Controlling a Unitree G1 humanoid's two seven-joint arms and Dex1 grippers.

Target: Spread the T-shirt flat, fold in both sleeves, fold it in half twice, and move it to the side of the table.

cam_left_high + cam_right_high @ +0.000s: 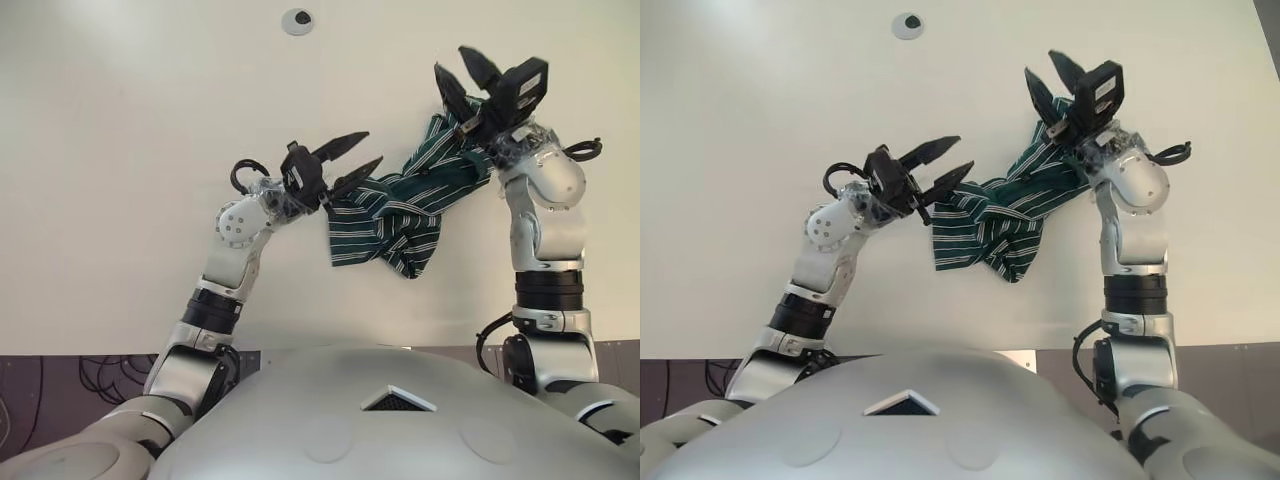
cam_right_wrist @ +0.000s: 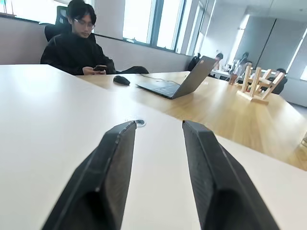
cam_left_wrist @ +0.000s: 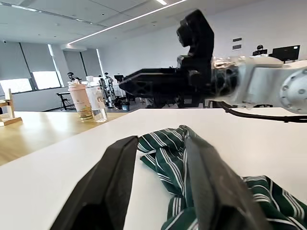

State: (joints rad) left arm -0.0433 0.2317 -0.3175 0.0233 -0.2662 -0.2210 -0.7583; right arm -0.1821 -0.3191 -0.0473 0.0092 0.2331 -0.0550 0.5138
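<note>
A dark green T-shirt [image 1: 390, 215] with white stripes lies crumpled in a bunched strip on the white table [image 1: 120, 120]. My left gripper [image 1: 368, 150] is open at the shirt's left end, one finger just over the cloth edge and nothing clamped. The left wrist view shows the shirt [image 3: 168, 148] running between and past my open left gripper [image 3: 160, 141]. My right gripper [image 1: 452, 62] is open above the shirt's far right end, its fingers pointing away over bare table. The right wrist view shows only tabletop between its fingers [image 2: 110, 163].
A round cable grommet [image 1: 297, 20] sits in the table beyond the shirt. Bottles [image 3: 88, 103] and a laptop [image 2: 180, 84] stand on a neighbouring wooden table. Bare tabletop stretches left and right of the shirt.
</note>
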